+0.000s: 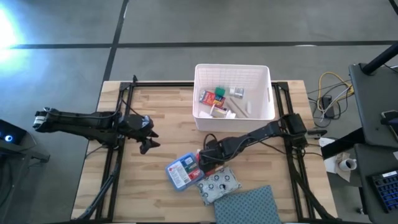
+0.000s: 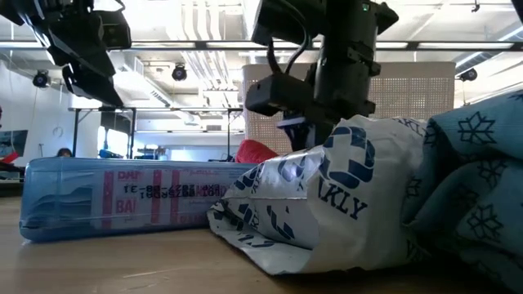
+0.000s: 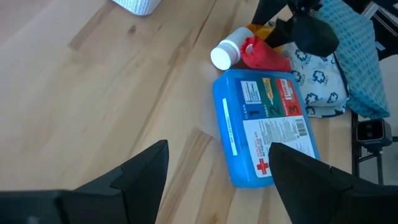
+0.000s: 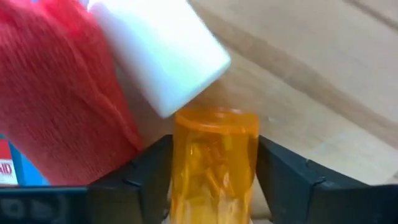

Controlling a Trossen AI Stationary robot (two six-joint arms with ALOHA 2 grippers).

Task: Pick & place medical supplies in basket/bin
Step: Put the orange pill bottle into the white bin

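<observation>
**Right Gripper Clamped on Orange Vial**

The right gripper [image 4: 214, 180] grips a translucent orange plastic pill vial [image 4: 214, 162] between both fingers, just beside a white-capped bottle [image 4: 158, 53] and a red fabric pack [image 4: 59, 93]. The flat blue first-aid packet [image 3: 264, 124] bears a red cross and numerals 1, 2, 3. The white patterned pouch [image 2: 327, 196] reads "KLY". The white perforated plastic bin [image 1: 233, 70] stands well apart, bare tabletop between. The left gripper [image 1: 148, 138] hovers released over bare wood.

Both arms are matte black, built of boxy jointed segments with black cables looped alongside; each claw [image 3: 217, 180] has two blunt dark fingers.
</observation>
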